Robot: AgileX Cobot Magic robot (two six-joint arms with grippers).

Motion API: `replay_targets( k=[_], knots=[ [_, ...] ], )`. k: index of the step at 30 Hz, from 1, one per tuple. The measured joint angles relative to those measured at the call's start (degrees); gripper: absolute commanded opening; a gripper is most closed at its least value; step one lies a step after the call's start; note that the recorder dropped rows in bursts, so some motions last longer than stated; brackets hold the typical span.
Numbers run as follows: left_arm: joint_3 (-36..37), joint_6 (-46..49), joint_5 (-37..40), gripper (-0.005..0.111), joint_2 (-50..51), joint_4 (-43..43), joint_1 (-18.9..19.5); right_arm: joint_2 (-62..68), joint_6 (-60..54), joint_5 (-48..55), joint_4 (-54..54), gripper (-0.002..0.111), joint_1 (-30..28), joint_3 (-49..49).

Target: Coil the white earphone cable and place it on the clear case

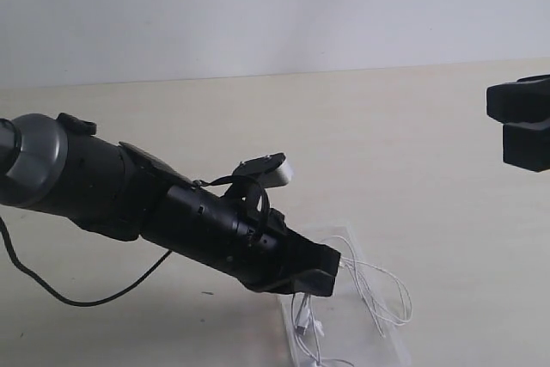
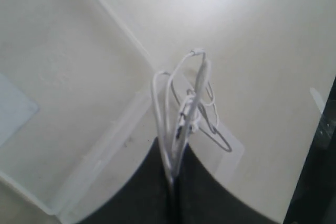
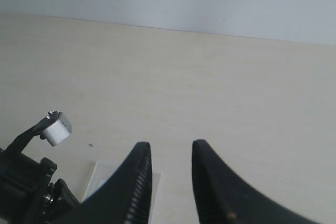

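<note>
My left gripper point(image 1: 320, 274) is shut on a bundle of loops of the white earphone cable point(image 1: 378, 285), which hangs from the fingertips just above the clear case point(image 1: 352, 337) at the table's front edge. In the left wrist view the black fingers point(image 2: 152, 182) press together on the cable loops point(image 2: 195, 77), with the open clear case point(image 2: 63, 103) and its pale square sticker point(image 2: 16, 111) below. My right gripper point(image 1: 524, 122) hovers at the far right, away from the case. Its jaws point(image 3: 170, 145) stand open with nothing between them.
The left arm's black cable point(image 1: 51, 290) trails over the table on the left. From the right wrist view the left arm point(image 3: 26, 182) and its white camera block point(image 3: 56, 128) show beside a corner of the case point(image 3: 102, 174). A pale wall stands behind the table.
</note>
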Motion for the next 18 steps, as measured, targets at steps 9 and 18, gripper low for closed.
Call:
replay_targets(
  k=[9, 18],
  knots=[
    [0.0, -0.1, 1.2, 0.0, -2.4, 0.5, 0.0, 0.0, 0.0, 0.0, 0.0, 0.027, 0.0, 0.0],
    [1.8, -0.4, 0.4, 0.0, -3.3, 2.2, 0.0, 0.0, 0.0, 0.0, 0.0, 0.027, 0.0, 0.0]
  ],
)
